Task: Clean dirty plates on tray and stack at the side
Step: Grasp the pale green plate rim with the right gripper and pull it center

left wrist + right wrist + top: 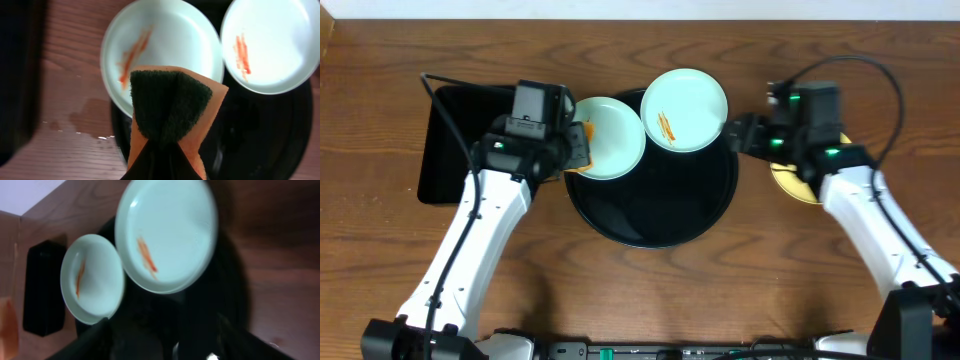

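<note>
Wooden table (380,250): left claw (161,155) pinches sponge (172,100).

Your work surface is a brown wooden table (650,290), grain running side to side. Beyond its far edge you have a plain pale strip (640,8); wall or floor cannot be told. Damp patch (87,116) noted on the wood. Lighting even.

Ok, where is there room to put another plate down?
The near half of the round black tray is bare, below the two mint plates. The wood table in front of it is free too. It's crowded at the tray's far edge: both plates, the sponge and the right gripper.
</note>
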`<act>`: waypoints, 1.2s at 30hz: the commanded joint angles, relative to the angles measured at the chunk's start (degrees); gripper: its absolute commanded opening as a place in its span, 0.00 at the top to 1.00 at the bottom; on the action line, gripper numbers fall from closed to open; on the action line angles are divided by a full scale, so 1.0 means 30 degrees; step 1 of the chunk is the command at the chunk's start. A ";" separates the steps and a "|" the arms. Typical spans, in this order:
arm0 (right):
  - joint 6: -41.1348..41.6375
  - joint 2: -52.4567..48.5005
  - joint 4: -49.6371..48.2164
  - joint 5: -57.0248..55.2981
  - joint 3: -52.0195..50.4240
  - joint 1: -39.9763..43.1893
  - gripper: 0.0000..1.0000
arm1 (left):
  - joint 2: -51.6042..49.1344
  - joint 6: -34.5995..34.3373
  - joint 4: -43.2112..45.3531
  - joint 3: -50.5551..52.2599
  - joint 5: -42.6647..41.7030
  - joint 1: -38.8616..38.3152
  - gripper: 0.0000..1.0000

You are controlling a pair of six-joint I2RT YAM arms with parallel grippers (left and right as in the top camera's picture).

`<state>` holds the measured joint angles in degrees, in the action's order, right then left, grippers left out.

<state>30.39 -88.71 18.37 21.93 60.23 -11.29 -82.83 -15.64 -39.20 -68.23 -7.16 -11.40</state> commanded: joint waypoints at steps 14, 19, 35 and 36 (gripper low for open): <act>0.2572 -1.0163 0.6455 -0.2484 1.2101 -0.5428 0.53 | -0.0058 0.1858 -0.0364 -0.0175 0.0102 0.2251 0.92; 0.4299 -1.2058 0.5734 -0.2120 1.2633 -0.6353 0.61 | -0.0058 0.1858 -0.0386 -0.0175 0.0102 0.2244 0.93; 0.4561 -1.4622 0.6280 -0.2149 1.2597 -0.7752 0.94 | -0.0058 0.1858 -0.0707 -0.0175 0.0102 0.2244 0.93; 0.4495 -1.4746 0.6448 -0.2171 1.2597 -0.7752 0.99 | -0.0058 0.1858 -0.0707 -0.0175 0.0102 0.2244 0.92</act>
<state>44.07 -130.63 36.73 15.73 97.47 -33.82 -82.83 -10.48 -41.25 -68.23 -7.16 -4.89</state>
